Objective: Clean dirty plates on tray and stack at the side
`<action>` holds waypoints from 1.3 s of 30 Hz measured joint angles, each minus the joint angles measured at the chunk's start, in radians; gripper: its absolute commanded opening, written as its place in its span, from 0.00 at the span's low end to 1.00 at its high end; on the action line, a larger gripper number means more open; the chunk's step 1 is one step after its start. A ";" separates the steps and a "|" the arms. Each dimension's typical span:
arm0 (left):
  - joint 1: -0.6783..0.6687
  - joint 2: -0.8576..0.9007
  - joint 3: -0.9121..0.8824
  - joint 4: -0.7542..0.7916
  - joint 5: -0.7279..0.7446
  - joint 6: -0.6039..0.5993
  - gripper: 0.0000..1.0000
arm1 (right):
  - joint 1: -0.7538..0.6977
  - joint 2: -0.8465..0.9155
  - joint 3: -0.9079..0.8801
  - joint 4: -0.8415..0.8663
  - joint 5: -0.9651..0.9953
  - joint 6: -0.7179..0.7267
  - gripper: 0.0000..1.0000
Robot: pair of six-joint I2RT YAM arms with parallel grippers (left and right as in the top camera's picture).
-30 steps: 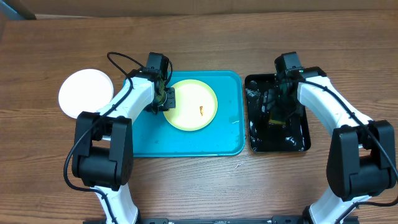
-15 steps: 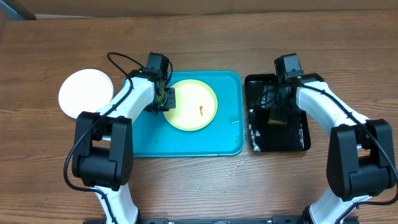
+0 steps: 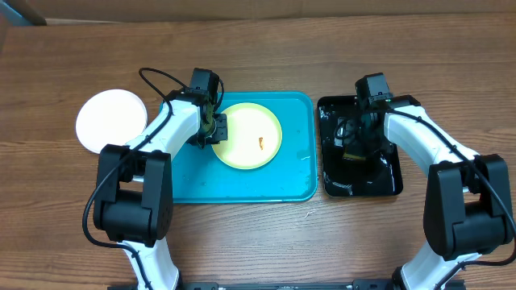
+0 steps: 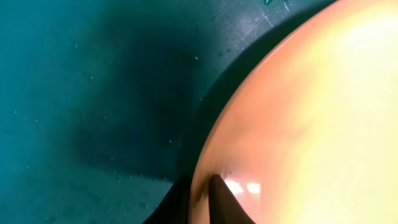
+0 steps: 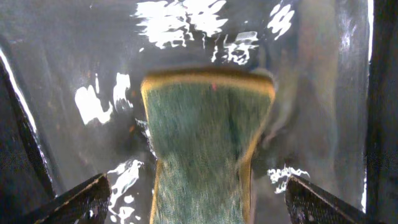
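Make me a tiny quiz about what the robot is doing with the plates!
1. True or false: the left gripper pinches the rim of the yellow-green plate on the blue tray.
2. Fill in: the right gripper stands open over a ____ in the black tray.
3. Where is the white plate? A blue tray, B table, C black tray.
Key: 1 true; 2 sponge; 3 B.

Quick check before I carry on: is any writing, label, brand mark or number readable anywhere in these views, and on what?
None. No text, label or number shows on the yellow-green plate, the white plate, the blue tray, the black tray or the sponge.
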 measured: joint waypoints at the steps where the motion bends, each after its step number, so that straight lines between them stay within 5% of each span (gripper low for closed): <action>1: 0.000 0.000 0.000 0.000 0.000 0.000 0.13 | 0.000 0.000 0.000 -0.011 -0.002 0.001 0.68; 3: 0.000 0.000 -0.001 0.000 0.000 0.000 0.20 | 0.000 0.000 -0.001 -0.019 -0.006 0.002 0.45; 6: 0.000 0.000 -0.003 -0.002 -0.001 -0.003 0.36 | 0.000 0.000 -0.003 -0.009 -0.011 0.001 0.33; 8: 0.000 0.000 -0.003 -0.003 -0.004 -0.006 0.38 | 0.000 0.000 -0.006 0.003 -0.014 -0.001 0.04; 15: 0.000 0.000 -0.008 0.036 -0.008 -0.008 0.44 | 0.000 0.000 -0.006 -0.011 -0.021 0.000 0.04; 18: 0.000 0.000 -0.013 0.085 -0.008 -0.009 0.18 | 0.000 0.000 -0.006 -0.019 -0.022 0.000 0.04; 22: 0.000 0.000 -0.014 0.089 -0.008 -0.016 0.04 | 0.000 0.000 -0.006 -0.026 -0.022 0.000 0.04; 29: 0.000 -0.004 -0.003 0.006 0.004 -0.025 0.05 | 0.000 0.000 -0.006 -0.031 -0.021 0.000 0.04; 34: 0.000 -0.005 -0.007 -0.069 0.003 -0.057 0.34 | 0.000 0.000 -0.006 -0.030 -0.021 -0.023 0.04; 39: 0.000 -0.005 -0.008 -0.006 0.000 -0.072 0.20 | 0.000 0.000 -0.006 0.001 -0.021 -0.039 0.29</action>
